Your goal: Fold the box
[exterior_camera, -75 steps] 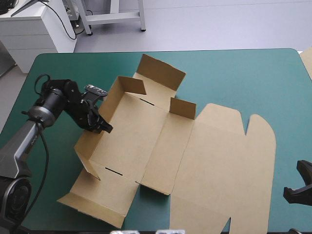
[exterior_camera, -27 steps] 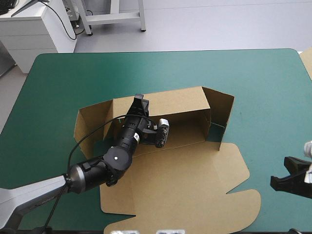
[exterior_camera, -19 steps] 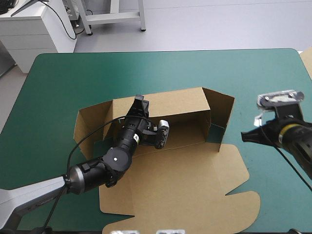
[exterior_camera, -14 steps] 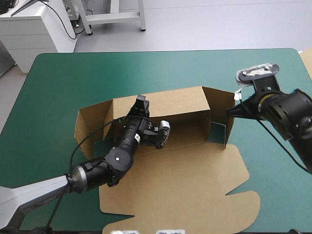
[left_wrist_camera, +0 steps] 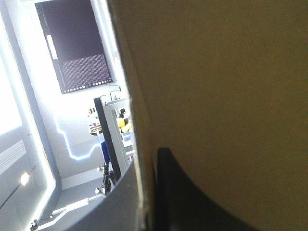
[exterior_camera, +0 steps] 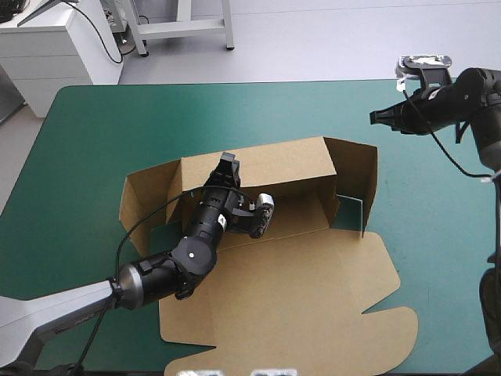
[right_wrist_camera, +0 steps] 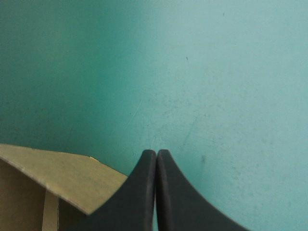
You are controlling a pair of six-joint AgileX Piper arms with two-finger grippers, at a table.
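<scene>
The teal-green table (exterior_camera: 102, 125) bears the brown box (exterior_camera: 297, 305) (walls partly raised).

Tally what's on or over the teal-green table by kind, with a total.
Brown cut-cardboard box, walls partly raised: 1
Black fin-fingered robot hands: 2 (left hand, right hand)
Total: 3
</scene>
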